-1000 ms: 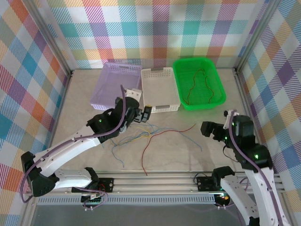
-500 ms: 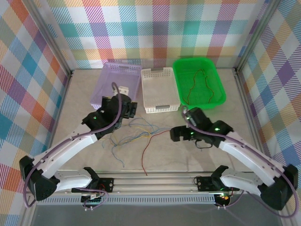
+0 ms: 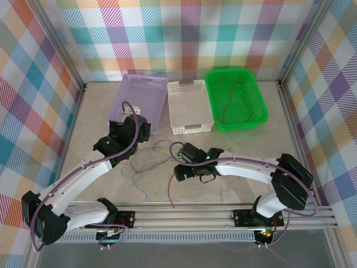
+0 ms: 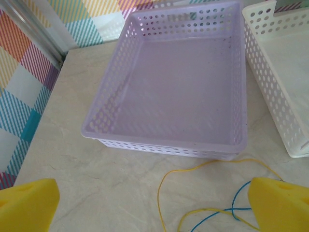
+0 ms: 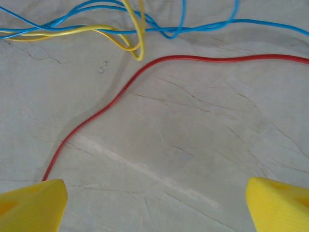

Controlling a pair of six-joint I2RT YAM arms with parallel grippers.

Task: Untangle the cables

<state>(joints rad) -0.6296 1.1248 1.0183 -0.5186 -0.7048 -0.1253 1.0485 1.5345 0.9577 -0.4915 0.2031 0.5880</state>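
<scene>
While our right gripper [image 5: 154, 208] hovers low with jaws spread and empty, the red cable [image 5: 193, 59] crosses the marble table [image 5: 193, 154] between its pads [image 5: 34, 200], one end hidden behind a pad. Blue and yellow cables [image 5: 72, 31] tangle just beyond. Our left gripper [image 4: 154, 208], likewise spread and empty, faces the lavender basket [image 4: 164, 142], with cable loops near one pad. Bare tabletop lies toward the right wall.

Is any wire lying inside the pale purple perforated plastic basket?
No, the pale purple basket has a bare floor; the yellow wire lies on the table outside it.
</scene>
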